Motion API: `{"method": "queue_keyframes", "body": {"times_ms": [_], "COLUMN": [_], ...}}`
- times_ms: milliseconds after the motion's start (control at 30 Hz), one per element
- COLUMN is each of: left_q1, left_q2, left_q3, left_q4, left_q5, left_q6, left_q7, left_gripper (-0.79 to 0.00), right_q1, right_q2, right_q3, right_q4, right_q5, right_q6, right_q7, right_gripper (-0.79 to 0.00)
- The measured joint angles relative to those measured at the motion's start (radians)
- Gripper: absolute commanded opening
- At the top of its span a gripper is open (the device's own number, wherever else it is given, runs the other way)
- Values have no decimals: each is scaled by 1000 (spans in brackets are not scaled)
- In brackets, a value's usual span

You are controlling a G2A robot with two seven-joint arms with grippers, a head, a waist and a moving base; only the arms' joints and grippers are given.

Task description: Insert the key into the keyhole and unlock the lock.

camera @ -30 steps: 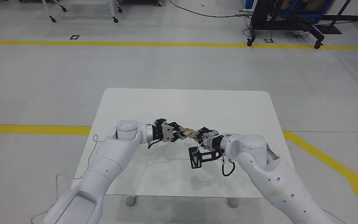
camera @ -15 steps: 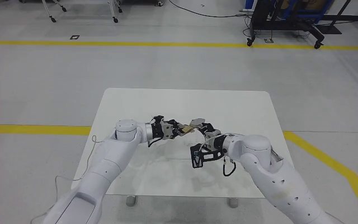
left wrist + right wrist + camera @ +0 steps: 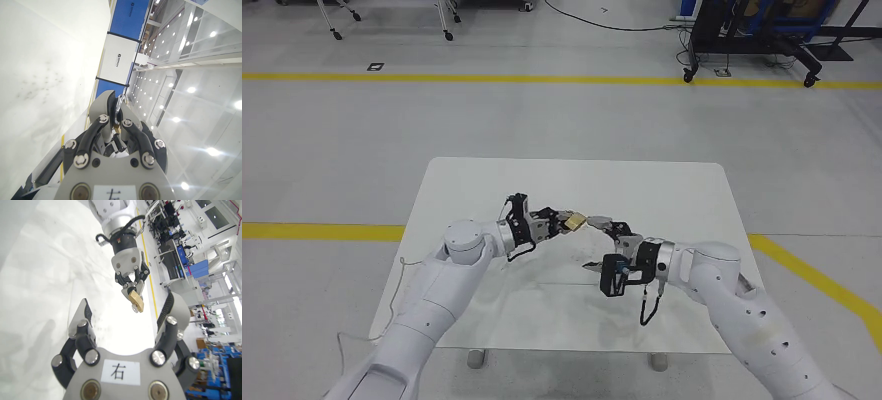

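Our left gripper (image 3: 133, 291), jaws clenched, holds the small brass padlock (image 3: 136, 299) above the white desk (image 3: 672, 190), with the silver key (image 3: 135, 308) in it. The right gripper (image 3: 128, 300) is released; we should close it squarely on the key head.

Industrial hall: yellow floor lines (image 3: 542, 77), equipment racks (image 3: 171, 256) (rows of ceiling lights (image 3: 191, 90)).

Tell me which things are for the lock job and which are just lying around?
For the job: padlock; key sticking out of it; left gripper shut on the padlock; right gripper open nearby.
Just around: white table; black wheeled frame on the floor; yellow floor line.
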Motion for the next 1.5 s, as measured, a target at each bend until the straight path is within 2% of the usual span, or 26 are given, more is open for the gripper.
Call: {"method": "queue_keyframes", "body": {"times_ms": [100, 200, 367, 567, 1000, 1200, 1233, 1267, 1300, 1367, 1500], "left_q1": [17, 31, 57, 77, 79, 81, 83, 85, 87, 88, 91], "left_q2": [5, 10, 20, 28, 34, 35, 34, 33, 33, 32, 31], "left_q3": [-13, -19, -17, -21, -19, -27, -29, -32, -33, -35, -39], "left_q4": [-28, -61, -112, -149, -160, -158, -158, -160, -161, -160, -158], "left_q5": [7, 32, 128, 181, 212, 205, 199, 189, 185, 183, 168], "left_q6": [4, -18, -69, -78, -101, -110, -112, -115, -118, -120, -119], "left_q7": [13, 16, 37, 46, 1, 30, 42, 52, 57, 65, 84], "left_gripper": [-785, -785, -785, -785, -785, -785, -785, -785, -785, -785, -785], "right_q1": [-2, 10, 26, 56, 147, 160, 157, 149, 142, 120, 75], "right_q2": [11, 16, 14, 16, 3, 3, 4, 5, 7, 12, 22], "right_q3": [11, 10, 1, -4, -85, -95, -92, -87, -83, -69, -50], "right_q4": [27, 53, 77, 97, 167, 175, 170, 158, 148, 129, 97], "right_q5": [-6, -21, 18, 45, 91, 103, 103, 99, 95, 72, 6], "right_q6": [-79, -134, -138, -152, -156, -144, -132, -112, -94, -41, 52], "right_q7": [-46, -7, 23, 26, 47, 54, 54, 49, 38, 5, -20], "right_gripper": [-785, -785, -785, -785, -785, -785, -760, -600, -523, -499, -517]}}
